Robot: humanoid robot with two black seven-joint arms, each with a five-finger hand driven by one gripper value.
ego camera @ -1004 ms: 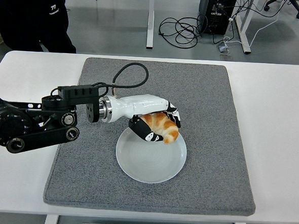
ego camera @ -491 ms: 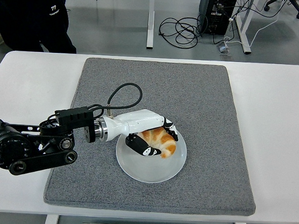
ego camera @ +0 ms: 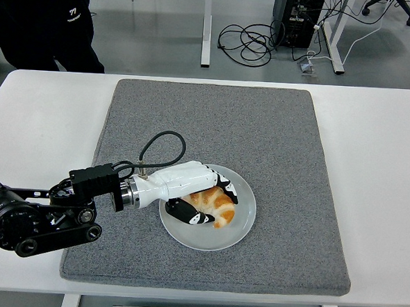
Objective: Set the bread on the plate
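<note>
A golden croissant (ego camera: 216, 205) lies low over the middle of the round white plate (ego camera: 243, 211), which sits on the grey mat (ego camera: 275, 144). My left hand (ego camera: 201, 198), white with black fingertips, comes in from the left and is shut on the croissant, fingers curled over its top and thumb under its near side. Whether the bread touches the plate surface is hard to tell. The right arm does not show.
The grey mat covers the middle of the white table (ego camera: 384, 178). A person in dark clothes (ego camera: 43, 18) stands beyond the far left corner. Cables (ego camera: 247, 41) and desk legs lie on the floor behind the table.
My left hand has carried the croissant down and toward the near side, from above the plate's far rim to low over its middle. The arm has drawn back to the left.
</note>
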